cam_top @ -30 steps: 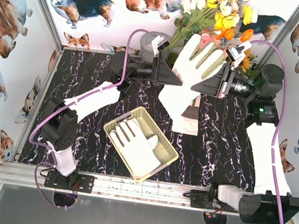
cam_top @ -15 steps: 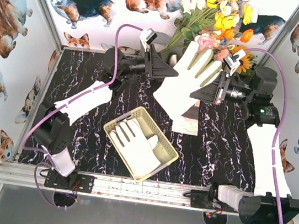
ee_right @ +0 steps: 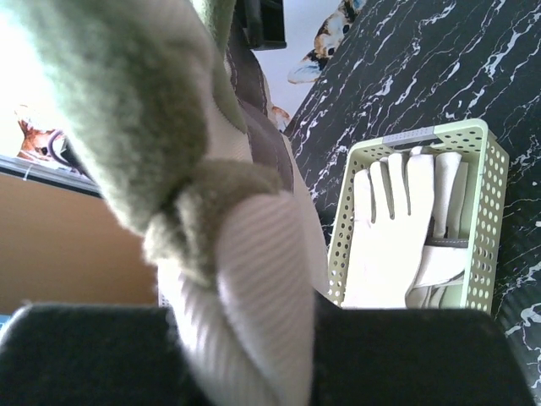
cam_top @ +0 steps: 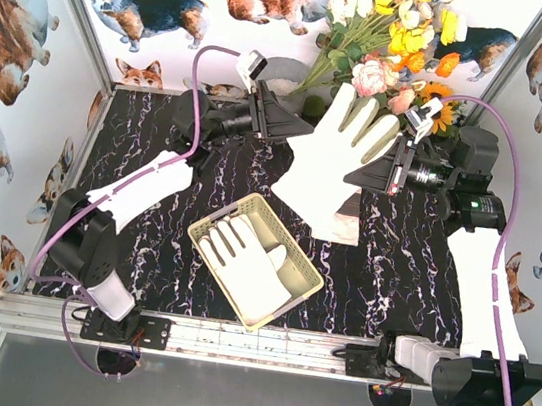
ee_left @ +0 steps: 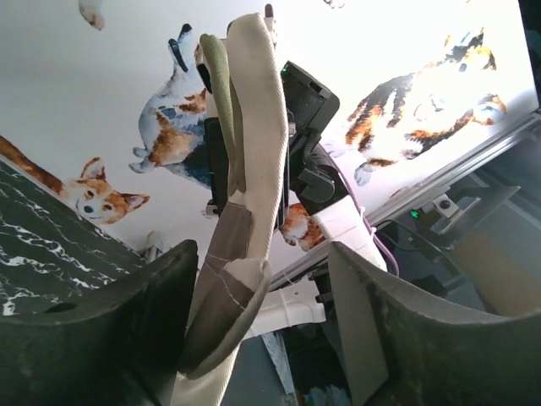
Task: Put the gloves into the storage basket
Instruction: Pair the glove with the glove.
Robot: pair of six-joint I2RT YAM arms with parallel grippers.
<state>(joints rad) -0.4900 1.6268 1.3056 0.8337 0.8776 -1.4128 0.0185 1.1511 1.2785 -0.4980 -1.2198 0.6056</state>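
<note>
Cream-white fabric work glove with dark grey strips [cam_top: 329,161] hangs in the air above the far half of the black marbled desk [cam_top: 149,135], one edge bunched and clamped in the right jaws. Left jaws stand wide apart, the opposite glove edge between them but not pinched. A second such glove [cam_top: 342,225] lies flat on the desk beneath it; further gloves [cam_top: 243,260] lie in the shallow pale yellow-green slotted plastic basket [cam_top: 297,244] near the desk's front centre.
</note>
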